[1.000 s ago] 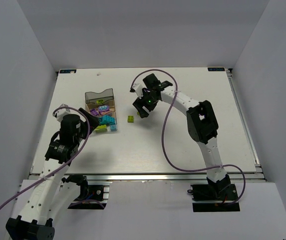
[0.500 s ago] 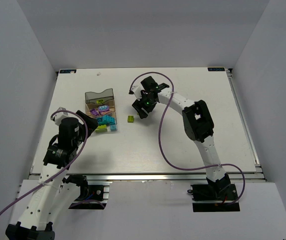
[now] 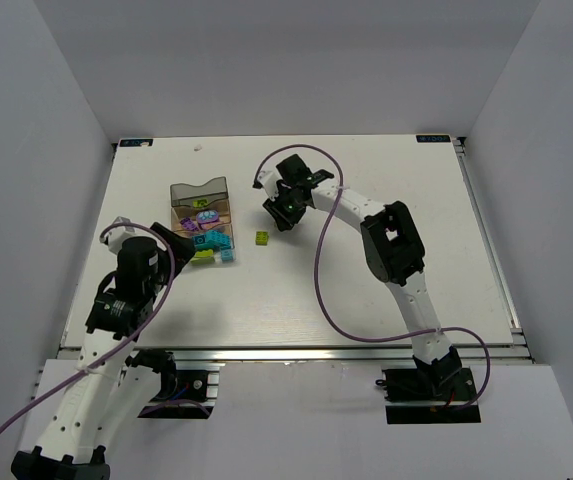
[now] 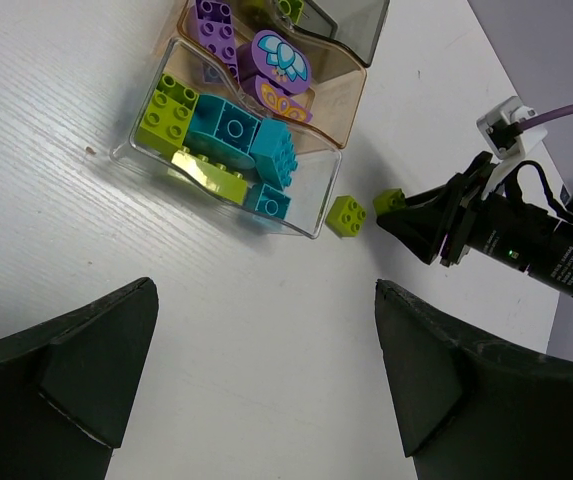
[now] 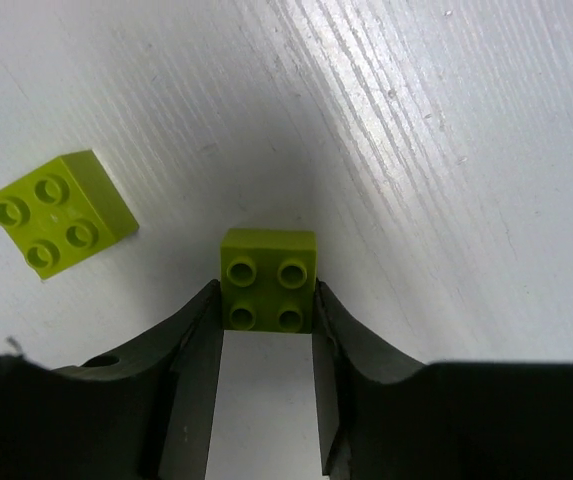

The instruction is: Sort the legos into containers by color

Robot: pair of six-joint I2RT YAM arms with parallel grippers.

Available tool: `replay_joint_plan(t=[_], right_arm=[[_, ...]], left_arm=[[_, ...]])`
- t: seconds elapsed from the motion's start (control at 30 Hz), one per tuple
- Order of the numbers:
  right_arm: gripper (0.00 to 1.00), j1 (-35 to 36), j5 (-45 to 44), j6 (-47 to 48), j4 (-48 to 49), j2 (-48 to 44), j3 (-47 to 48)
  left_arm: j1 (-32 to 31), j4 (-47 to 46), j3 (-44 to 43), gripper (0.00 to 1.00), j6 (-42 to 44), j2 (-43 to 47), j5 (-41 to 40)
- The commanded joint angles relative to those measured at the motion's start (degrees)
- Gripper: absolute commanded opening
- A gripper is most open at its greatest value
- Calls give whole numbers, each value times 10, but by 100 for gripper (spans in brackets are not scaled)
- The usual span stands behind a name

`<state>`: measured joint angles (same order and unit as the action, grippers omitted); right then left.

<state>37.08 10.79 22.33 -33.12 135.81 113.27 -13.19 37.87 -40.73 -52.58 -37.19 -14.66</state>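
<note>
The containers [image 3: 198, 192] are seen as a short row of three joined trays at the left-centre of the top view, resting on the white desk [image 3: 366, 290]. In the left wrist view they are placed at the upper left. A smoky grey tray [image 4: 358, 22] is cut by the top edge, with a lime-green piece [image 4: 288, 8] just visible inside. Below it is an amber tray [image 4: 344, 95], in which purple bricks [image 4: 216, 25] and a round purple piece [image 4: 279, 58] are held. Lowest is a clear tray [image 4: 324, 200], where teal bricks [image 4: 236, 125] and lime-green bricks [image 4: 166, 108] are mixed. One loose lime-green brick [image 4: 346, 215] is set on the desk just beside the clear tray's right corner. A second lime-green brick [image 5: 268, 278] is gripped, studs up, between the right jaws, near the loose one but apart from it. The left jaws are spread wide, with nothing between them, at the bottom of the left wrist view.
</note>
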Motion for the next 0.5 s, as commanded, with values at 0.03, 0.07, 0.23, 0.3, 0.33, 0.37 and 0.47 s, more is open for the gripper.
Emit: replay_joint_plan(t=[0.03, 0.07, 0.23, 0.3, 0.33, 0.37, 0.47], right_arm=[[33, 3, -2, -4, 33, -25, -22], [31, 4, -2, -4, 36, -30, -27], [9, 3, 6, 7, 51, -69, -59], [2, 2, 12, 15, 64, -96, -71], [0, 3, 17, 18, 69, -117, -83], [0, 2, 34, 23, 77, -127, -89], [0, 0, 86, 49, 91, -171, -109]], left_arm=[[3, 8, 10, 98, -4, 16, -15], [4, 7, 11, 98, -4, 17, -16], [3, -4, 18, 98, -5, 18, -15], [4, -11, 24, 98, -4, 16, -13], [4, -12, 24, 98, -2, 15, -12], [4, -12, 24, 98, 0, 14, -13], [4, -17, 21, 98, 6, 9, -18]])
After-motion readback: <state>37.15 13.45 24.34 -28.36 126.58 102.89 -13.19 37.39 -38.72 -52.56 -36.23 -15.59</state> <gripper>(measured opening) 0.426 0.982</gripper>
